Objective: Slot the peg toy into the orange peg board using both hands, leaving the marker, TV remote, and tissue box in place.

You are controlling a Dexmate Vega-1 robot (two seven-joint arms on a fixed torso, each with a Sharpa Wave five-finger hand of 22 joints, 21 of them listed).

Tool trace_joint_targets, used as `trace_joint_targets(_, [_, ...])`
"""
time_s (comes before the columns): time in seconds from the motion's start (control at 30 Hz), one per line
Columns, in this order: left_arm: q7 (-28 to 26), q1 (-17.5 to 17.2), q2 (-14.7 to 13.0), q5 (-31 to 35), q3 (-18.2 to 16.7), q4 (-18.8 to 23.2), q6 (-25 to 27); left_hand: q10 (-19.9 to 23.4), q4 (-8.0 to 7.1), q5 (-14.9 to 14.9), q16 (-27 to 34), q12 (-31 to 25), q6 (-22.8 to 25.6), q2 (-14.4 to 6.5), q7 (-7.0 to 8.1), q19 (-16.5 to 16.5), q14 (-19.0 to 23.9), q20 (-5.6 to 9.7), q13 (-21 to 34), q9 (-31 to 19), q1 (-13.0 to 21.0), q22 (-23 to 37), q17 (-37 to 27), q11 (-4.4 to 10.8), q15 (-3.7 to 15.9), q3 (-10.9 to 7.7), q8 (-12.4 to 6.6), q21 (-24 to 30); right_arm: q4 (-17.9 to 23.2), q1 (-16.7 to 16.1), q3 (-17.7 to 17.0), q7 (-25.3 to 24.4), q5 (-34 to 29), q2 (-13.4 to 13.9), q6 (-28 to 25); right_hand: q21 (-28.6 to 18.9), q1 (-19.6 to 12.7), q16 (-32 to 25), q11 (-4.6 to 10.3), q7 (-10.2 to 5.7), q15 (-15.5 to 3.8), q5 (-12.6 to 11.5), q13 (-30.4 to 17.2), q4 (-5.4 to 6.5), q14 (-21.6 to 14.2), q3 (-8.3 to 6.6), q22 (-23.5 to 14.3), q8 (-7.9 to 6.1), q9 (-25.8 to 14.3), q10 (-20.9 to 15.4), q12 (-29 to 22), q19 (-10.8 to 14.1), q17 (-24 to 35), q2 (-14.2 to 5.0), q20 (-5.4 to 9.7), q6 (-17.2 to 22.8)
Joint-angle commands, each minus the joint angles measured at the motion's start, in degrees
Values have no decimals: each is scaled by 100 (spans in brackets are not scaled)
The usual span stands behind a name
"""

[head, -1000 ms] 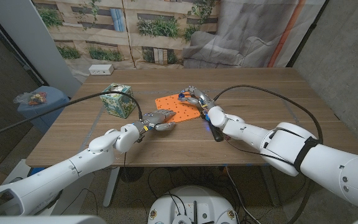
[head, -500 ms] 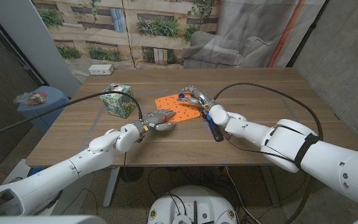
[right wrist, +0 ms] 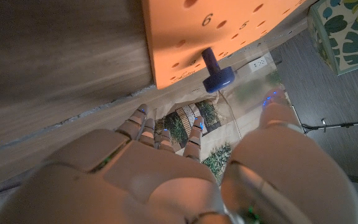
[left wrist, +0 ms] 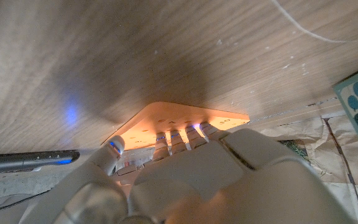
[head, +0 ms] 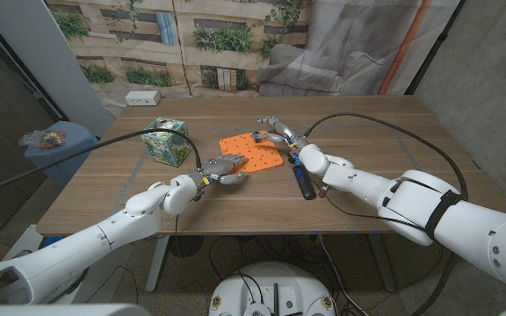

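A wooden table (head: 367, 189) carries a flat orange peg board (head: 255, 151) near its middle. A blue peg toy (right wrist: 216, 71) stands upright in a hole at the board's far edge, seen clearly in the right wrist view as a short stem with a wider cap; in the head view it shows as a small blue spot (head: 259, 135) at the board's far edge.

The left hand (head: 222, 168) reaches in from the table's near left side and rests on the near left corner of the peg board, its fingers (left wrist: 179, 138) lying close together and pressing down on the board's surface. The left wrist view shows the fingertips touching the orange board (left wrist: 185, 118). It holds nothing.

The right hand (head: 279, 134) hovers at the far right corner of the board, just beside the blue peg. In the right wrist view its fingers (right wrist: 145, 127) are spread apart with nothing between them, and the peg stands free, not touched by any finger.

A dark TV remote (head: 301, 182) lies on the table just off the board's near right corner, under the right forearm; its end also shows in the left wrist view (left wrist: 27, 161). A square tissue box (head: 165, 142) with a green and blue leaf pattern sits to the left of the board, well apart from it, toward the table's left edge. A small white box (head: 139, 97) lies at the table's far left corner. I cannot make out the marker.
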State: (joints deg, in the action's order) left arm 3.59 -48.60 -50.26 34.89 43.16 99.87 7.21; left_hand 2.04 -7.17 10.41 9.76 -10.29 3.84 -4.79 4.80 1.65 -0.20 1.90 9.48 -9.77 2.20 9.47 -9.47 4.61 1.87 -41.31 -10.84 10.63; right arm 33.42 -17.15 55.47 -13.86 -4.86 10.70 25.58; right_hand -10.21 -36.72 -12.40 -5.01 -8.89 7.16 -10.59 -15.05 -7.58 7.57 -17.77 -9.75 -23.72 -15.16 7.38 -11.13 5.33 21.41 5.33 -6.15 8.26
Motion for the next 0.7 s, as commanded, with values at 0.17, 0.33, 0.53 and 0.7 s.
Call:
trace_joint_targets(0.17, [177, -34, -42, -20, -33, 57, 54, 259, -11, -7, 50, -32, 212, -503, -93, -55, 262, 959, 29, -31, 32, 33, -23, -10, 338, -63, -20, 41, 1714, -490, -344, -24, -310, 702, -668, -55, 81, -14, 68, 22, 1, -29, -13, 44, -22, -31, -9, 13, -10, -212, -130, 43, 30, -109, 21, -39])
trace_joint_targets(0.33, [193, -33, -56, -9, -40, 81, 72, 260, -13, -7, 48, -30, 214, -502, -87, -58, 263, 959, 30, -31, 29, 33, -23, -2, 338, -68, -18, 41, 2075, -590, -411, -28, -476, 881, -691, -87, 161, -51, 290, 40, -129, -64, -3, 52, -101, -47, -5, 40, 14, -427, -201, 119, 16, -182, 124, -43])
trace_joint_targets(0.53, [199, -47, -76, -12, -67, 120, 108, 259, -14, -8, 47, -27, 214, -501, -91, -63, 266, 957, 30, -31, 27, 33, -23, -10, 341, -75, -15, 42, 2437, -648, -479, 170, -617, 1108, -664, -121, 258, -101, 533, 156, -399, -85, 41, 12, -317, -40, 5, 94, 78, -855, -305, 306, -73, -188, 321, -29])
trace_joint_targets(0.7, [218, -39, -79, 2, -60, 120, 119, 257, -15, -8, 46, -25, 218, -500, -92, -65, 269, 958, 30, -31, 26, 33, -23, -8, 343, -80, -14, 41, 2802, -751, -553, 286, -730, 1272, -843, -117, 305, -94, 568, 235, -489, -88, 70, -3, -367, -30, 10, 214, 129, -957, -309, 370, -131, -179, 405, -198])
